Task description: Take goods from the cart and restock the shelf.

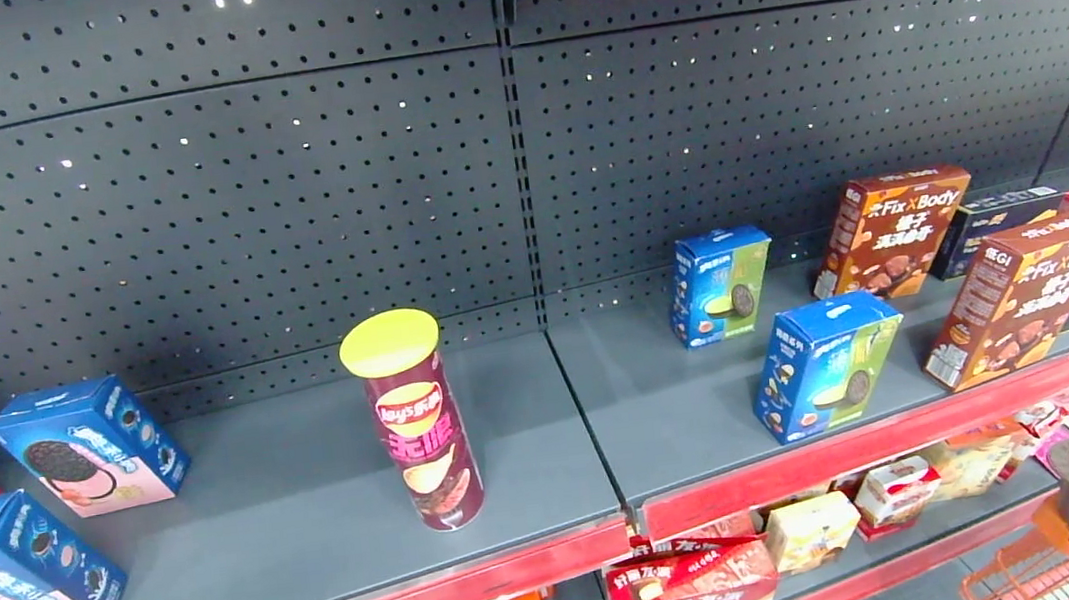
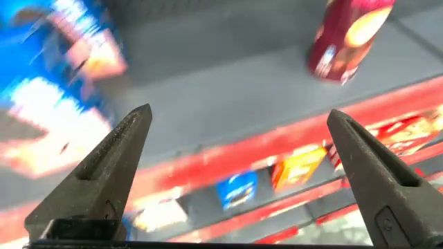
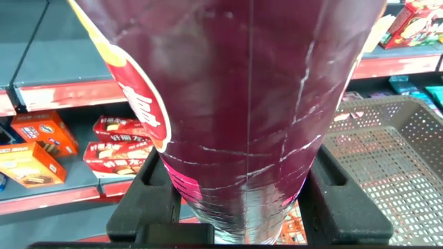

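Right wrist view: the right gripper (image 3: pixel 246 200) pinches a glossy maroon cylindrical can (image 3: pixel 242 97), long axis roughly upright; the left gripper (image 2: pixel 239 114) is spread wide.

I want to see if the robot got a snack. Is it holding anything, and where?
The right gripper clamps a dark red chip can by its round side, one finger each side. The left gripper is open and empty.

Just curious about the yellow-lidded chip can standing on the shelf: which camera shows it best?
The head view: the chip can stands whole, lid to base. The left wrist view catches its blurred lower part. The right wrist view shows another can.
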